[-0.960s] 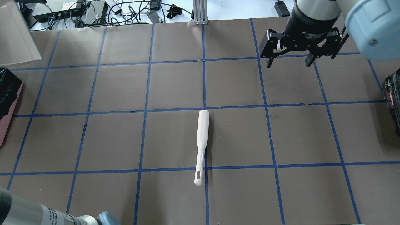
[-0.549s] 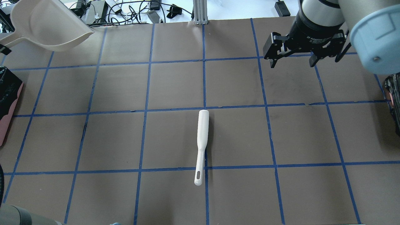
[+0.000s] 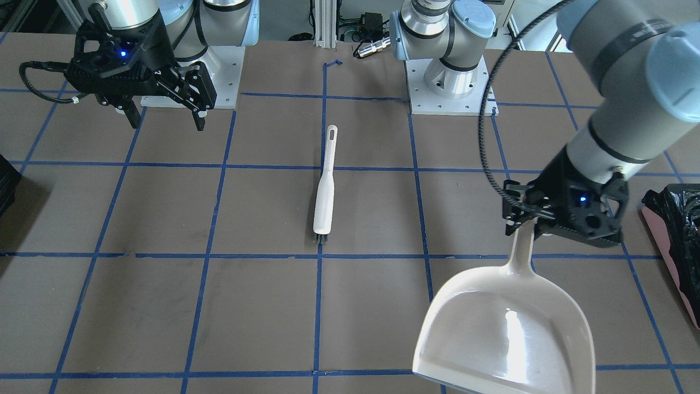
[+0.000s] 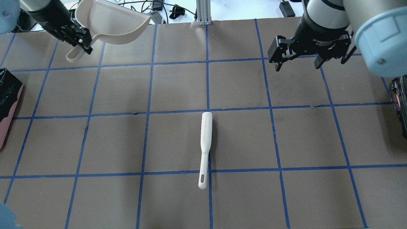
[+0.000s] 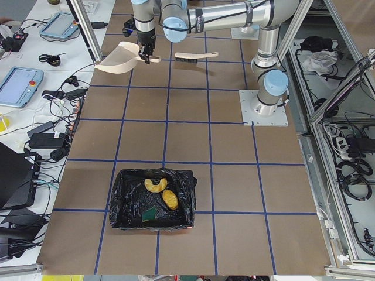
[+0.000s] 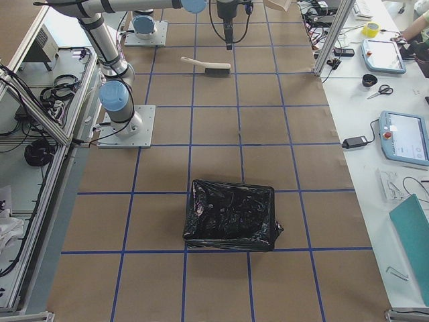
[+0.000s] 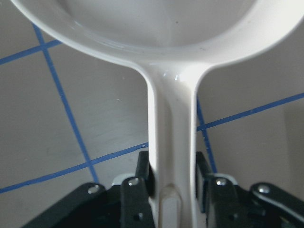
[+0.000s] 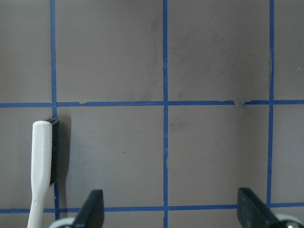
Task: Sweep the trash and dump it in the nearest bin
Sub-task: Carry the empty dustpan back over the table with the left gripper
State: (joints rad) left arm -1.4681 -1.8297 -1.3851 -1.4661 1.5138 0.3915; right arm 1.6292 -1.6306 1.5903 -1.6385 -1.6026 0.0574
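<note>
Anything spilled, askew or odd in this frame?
Nothing stands out. The trash lies inside the bin, the brush lies on the table, and the left gripper holds the empty dustpan by its handle.

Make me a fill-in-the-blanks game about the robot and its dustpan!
1. The left gripper holds the dustpan by its ____.
2. The brush has a white handle and ____ bristles.
3. The right gripper holds nothing and is ____.
4. The trash already lies inside the ____.

Missing words: handle; black; open; bin.
</note>
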